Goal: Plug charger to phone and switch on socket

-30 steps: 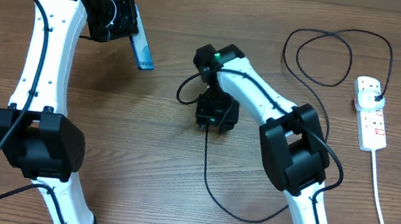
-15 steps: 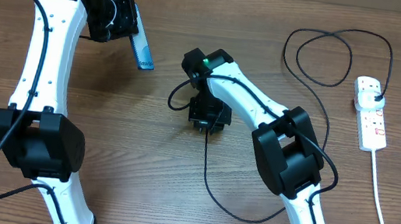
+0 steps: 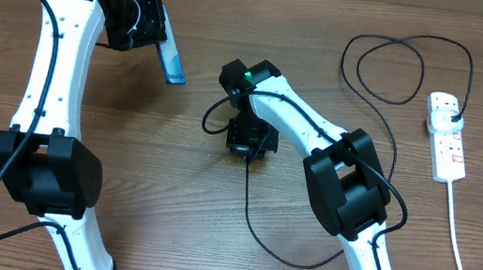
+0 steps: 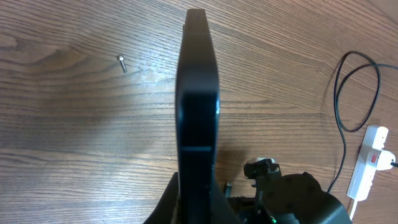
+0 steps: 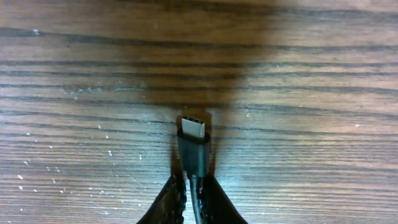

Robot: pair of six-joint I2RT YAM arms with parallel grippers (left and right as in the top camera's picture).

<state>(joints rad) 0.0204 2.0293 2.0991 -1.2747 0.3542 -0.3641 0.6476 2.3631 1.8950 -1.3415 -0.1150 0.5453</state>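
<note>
Currently left tool (image 3: 151, 26) is clamped on phone (image 3: 170, 57), held edge-on above the surface (image 3: 166, 200) at far left. Right tool (image 3: 248, 144) at centre is closed on charger (image 5: 194, 146) just behind its tip, pointing down at the surface. Socket (image 3: 448, 137) lies at right, charger's plug in its far end.

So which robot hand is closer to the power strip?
Right. The right gripper, holding the cable, sits mid-table left of the power strip; the left gripper, holding the phone, is farther left.
</note>
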